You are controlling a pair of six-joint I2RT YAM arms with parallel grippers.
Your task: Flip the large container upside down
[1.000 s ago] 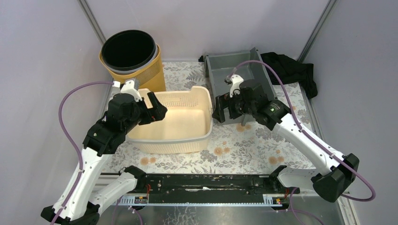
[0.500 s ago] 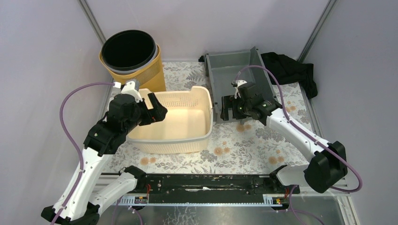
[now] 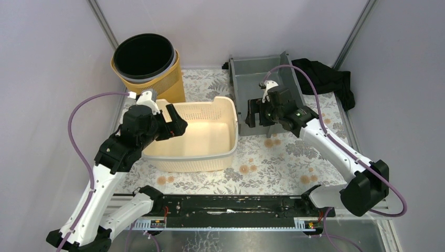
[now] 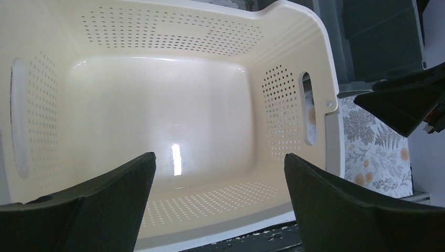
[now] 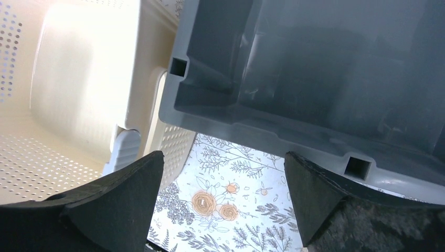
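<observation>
The large cream perforated basket point(image 3: 210, 134) stands upright and empty on the flowered table, left of centre. My left gripper point(image 3: 176, 123) is open and empty above the basket's left side; the left wrist view looks straight down into the basket point(image 4: 157, 105) between the spread fingers of the left gripper point(image 4: 219, 157). My right gripper point(image 3: 253, 116) is open and empty, just above the gap between the basket's right wall and the grey bin point(image 3: 262, 73). The right wrist view shows the right gripper point(image 5: 224, 157) over bare table, with the basket point(image 5: 68, 79) at left and the bin point(image 5: 315, 63) above.
A yellow bucket with a black liner point(image 3: 147, 60) stands at the back left, touching the basket's far corner. A black cloth point(image 3: 325, 76) lies at the back right, to the right of the grey bin. A black rail point(image 3: 225, 205) runs along the near edge.
My right gripper has moved back and slightly right, staying at the grey bin's near left corner. The left arm and basket have barely moved.
</observation>
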